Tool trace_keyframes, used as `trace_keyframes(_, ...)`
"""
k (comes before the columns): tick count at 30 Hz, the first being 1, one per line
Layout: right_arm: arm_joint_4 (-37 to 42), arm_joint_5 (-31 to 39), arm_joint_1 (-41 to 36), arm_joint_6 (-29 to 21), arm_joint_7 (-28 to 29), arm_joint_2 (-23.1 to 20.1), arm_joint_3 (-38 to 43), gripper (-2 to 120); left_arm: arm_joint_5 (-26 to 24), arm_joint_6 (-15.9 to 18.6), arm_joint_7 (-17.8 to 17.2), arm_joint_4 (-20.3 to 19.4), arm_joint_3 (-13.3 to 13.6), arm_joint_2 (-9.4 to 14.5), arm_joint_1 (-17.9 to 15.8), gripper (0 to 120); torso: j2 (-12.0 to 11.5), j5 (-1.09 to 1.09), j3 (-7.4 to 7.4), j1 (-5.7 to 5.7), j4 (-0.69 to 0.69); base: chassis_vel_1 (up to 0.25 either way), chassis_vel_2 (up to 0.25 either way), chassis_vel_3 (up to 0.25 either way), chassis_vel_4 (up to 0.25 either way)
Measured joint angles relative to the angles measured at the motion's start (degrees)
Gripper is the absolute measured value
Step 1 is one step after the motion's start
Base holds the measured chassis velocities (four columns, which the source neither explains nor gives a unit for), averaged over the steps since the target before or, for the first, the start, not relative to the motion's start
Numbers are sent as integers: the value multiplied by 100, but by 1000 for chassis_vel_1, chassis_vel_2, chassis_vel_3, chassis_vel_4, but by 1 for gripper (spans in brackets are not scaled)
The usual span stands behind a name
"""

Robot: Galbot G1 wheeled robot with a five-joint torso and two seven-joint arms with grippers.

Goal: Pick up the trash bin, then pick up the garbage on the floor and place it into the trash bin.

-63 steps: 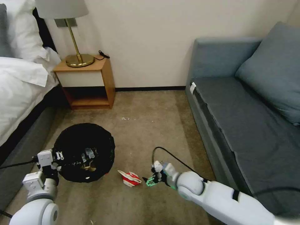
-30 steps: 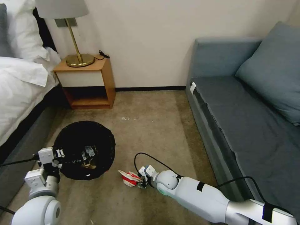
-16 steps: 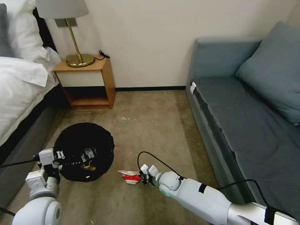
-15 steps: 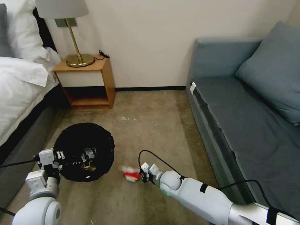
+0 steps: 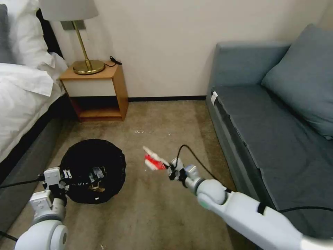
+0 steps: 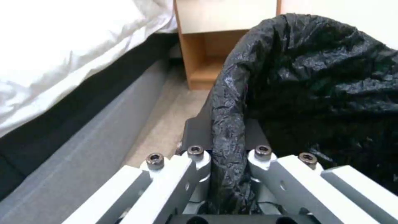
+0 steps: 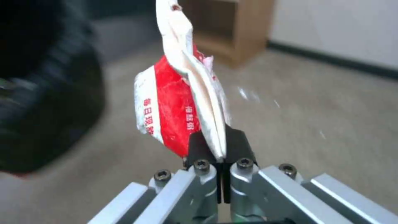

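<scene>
At the far left stands the bed (image 5: 20, 93) with white bedding, and beside it against the far wall a wooden nightstand (image 5: 99, 92) carrying a brass lamp (image 5: 81, 41). On the near left, the left end effector (image 5: 66, 177) is clamped on the near-left rim of the trash bin (image 5: 93, 170); the left wrist view shows its dark fingers (image 6: 199, 127) pinching a fold of the crinkly black liner (image 6: 232, 124) on either side, one outside and one inside the rim. The bin sits low over the brown carpet (image 5: 166, 121), its mouth open upward, and inside it lie a few pieces of garbage, among them something clear and something brownish, too small to tell apart. To the right of the bin, the right end effector (image 5: 169, 169) is raised above the carpet, closed tightly on the crushed red-and-white carton (image 5: 155, 160). In the right wrist view its pads (image 7: 199, 149) squeeze the carton's flattened lower edge (image 7: 217, 143), and the carton stands up and out from the fingertips, red face with white lettering turned toward the bin. The carton is in the air, well apart from the bin's rim. At the far right runs a grey-blue sofa (image 5: 277, 114) with a cushion (image 5: 305, 76).
</scene>
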Motion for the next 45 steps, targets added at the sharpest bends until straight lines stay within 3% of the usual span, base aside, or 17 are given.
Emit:
trace_keyframes(4, 234, 5, -1, 351, -354, 13, -82, 0, 153, -64, 2, -106, 41, -62, 96, 7, 0, -1, 0, 0, 1, 0, 0, 0, 0)
trace_keyframes(11, -11, -69, 151, 829, -893, 470, -446, 0, 352, -102, 29, -365, 126, -184, 193, 7, 0, -1, 0, 0, 2, 0, 0, 0, 0)
trace_keyframes(18, -282, -271, 508, 751, -1276, 595, -769, 0, 372, -60, 65, -589, 209, -307, 294, 7, 0, -1, 1, 0, 1, 0, 0, 0, 0)
trace_keyframes(23, -343, -395, 674, 603, -1323, 682, -968, 0, 422, -53, 110, -627, 263, -476, 323, 7, 0, -2, 1, 0, 1, 0, 0, 0, 0)
trace_keyframes(29, -382, -388, 759, 440, -1313, 814, -1030, 0, 427, -32, 158, -628, 285, -507, 328, 7, 0, -1, 1, 0, 1, 0, 0, 0, 0)
trace_keyframes(32, -410, -260, 813, 366, -1563, 877, -1019, 13, 421, -11, 178, -627, 291, -517, 323, 7, 0, -1, 1, 0, 1, 0, 0, 0, 0)
trace_keyframes(36, -410, -196, 832, 372, -1622, 893, -1012, 17, 418, -6, 183, -615, 291, -518, 321, 7, 0, -1, 0, 0, 1, 0, 0, 0, 0)
trace_keyframes(38, -409, -47, 861, 450, -1729, 919, -964, 35, 404, 4, 192, -595, 284, -514, 314, 7, 0, -1, 1, 0, 1, 0, 0, 0, 0)
trace_keyframes(42, -369, 42, 848, 554, -1732, 921, -870, 46, 396, 5, 193, -593, 264, -509, 312, 7, 0, -2, 0, 0, 1, 0, 0, 0, 0)
trace_keyframes(44, -369, 42, 848, 554, -1732, 921, -870, 46, 396, 5, 193, -593, 264, -509, 312, 7, 0, -2, 0, 0, 1, 0, 0, 0, 0)
trace_keyframes(45, -298, 68, 766, 670, -1715, 912, -722, 56, 376, 5, 193, -593, 239, -504, 313, 7, 0, -1, 1, 0, 1, 0, 0, 0, 0)
